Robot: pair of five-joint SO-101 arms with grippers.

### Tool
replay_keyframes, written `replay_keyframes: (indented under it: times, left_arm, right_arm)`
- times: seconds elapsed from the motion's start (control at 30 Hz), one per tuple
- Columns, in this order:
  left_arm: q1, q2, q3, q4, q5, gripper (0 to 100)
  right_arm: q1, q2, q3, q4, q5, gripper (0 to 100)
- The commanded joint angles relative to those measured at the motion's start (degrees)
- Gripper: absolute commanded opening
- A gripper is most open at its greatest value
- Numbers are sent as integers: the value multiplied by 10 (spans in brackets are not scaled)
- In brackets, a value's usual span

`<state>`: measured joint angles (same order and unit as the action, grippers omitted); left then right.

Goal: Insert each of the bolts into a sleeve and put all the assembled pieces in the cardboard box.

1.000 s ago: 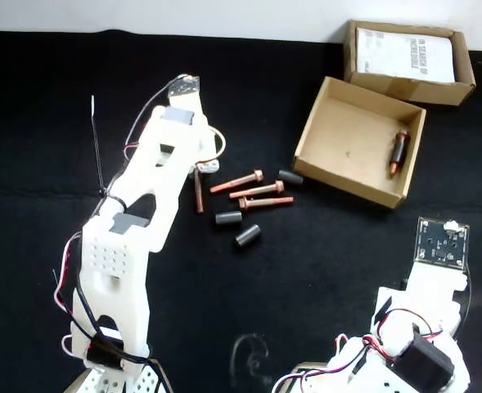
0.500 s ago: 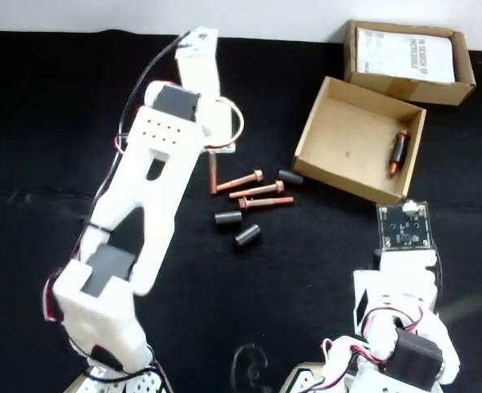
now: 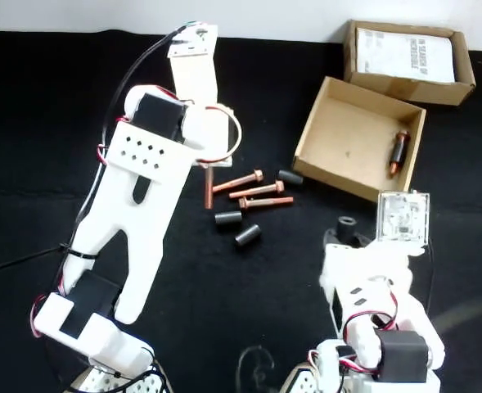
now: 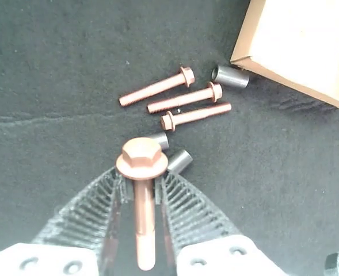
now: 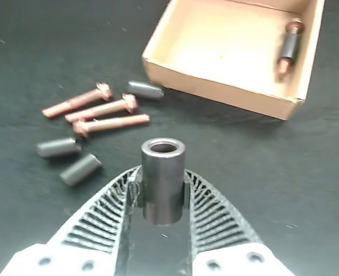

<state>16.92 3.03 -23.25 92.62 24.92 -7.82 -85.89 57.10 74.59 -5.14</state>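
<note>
black cloth (image 3: pixel 36 123) spread wide, faint creases; white strip (image 3: pixel 60 15) beyond far edge.

Three copper bolts (image 3: pixel 257 190), three dark sleeves (image 3: pixel 228 219) near cardboard box (image 3: pixel 347 135)

Left arm (image 3: pixel 138 196) stretched far forward from its base, wrist bent downward, left gripper (image 4: pixel 141 175) clamped on a bolt (image 4: pixel 139 158) with the head outward, right arm (image 3: pixel 371 286) folded close to its base, right gripper (image 5: pixel 163 181) clamped around a sleeve (image 5: pixel 163 167), open end up
</note>
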Motion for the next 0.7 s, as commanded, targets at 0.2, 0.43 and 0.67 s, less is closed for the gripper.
replay_keyframes:
  times: [0.2,0.43,0.67]
  left_arm:
    - [20,-102,44,4,4,9]
    - [52,-184,145,-7,4,9]
    - [61,-284,247,-65,-1,9]
  right_arm:
    - [-29,-7,34,-125,-87,7]
    - [-28,-7,68,-198,-86,7]
    - [-28,-8,146,-308,-85,7]
